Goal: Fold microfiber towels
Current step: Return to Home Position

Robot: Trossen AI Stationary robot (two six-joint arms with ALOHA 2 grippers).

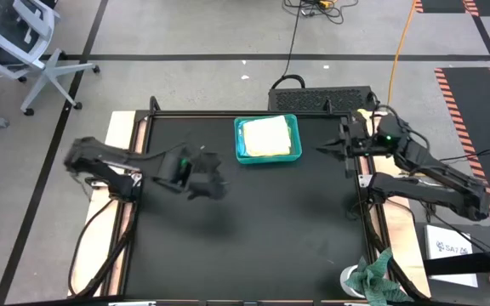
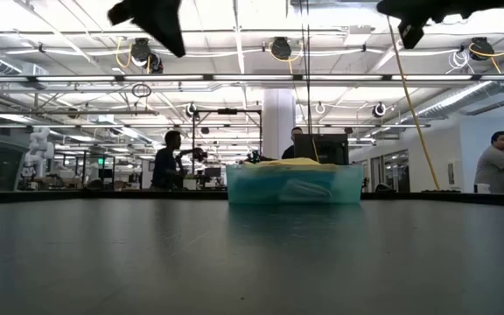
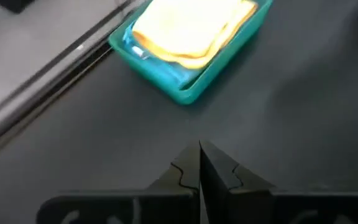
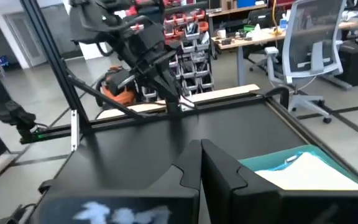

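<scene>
A folded yellow microfiber towel [image 1: 265, 136] lies on top of others in a teal tray [image 1: 293, 155] at the table's far middle; the left wrist view shows the same yellow towel [image 3: 188, 28] in the tray [image 3: 166, 84]. My left gripper [image 1: 215, 189] hangs shut over the left half of the black table, its fingertips [image 3: 199, 152] together, holding nothing. My right gripper [image 1: 323, 151] is shut and raised near the table's right edge, level, pointing left across the table, its fingertips [image 4: 201, 149] closed and empty.
A mottled green-and-white rag [image 1: 377, 276] lies off the table's near right corner beside papers [image 1: 449, 246]. An office chair [image 1: 15, 38] stands on the floor at the far left. People [image 2: 497, 162] sit and stand in the room beyond.
</scene>
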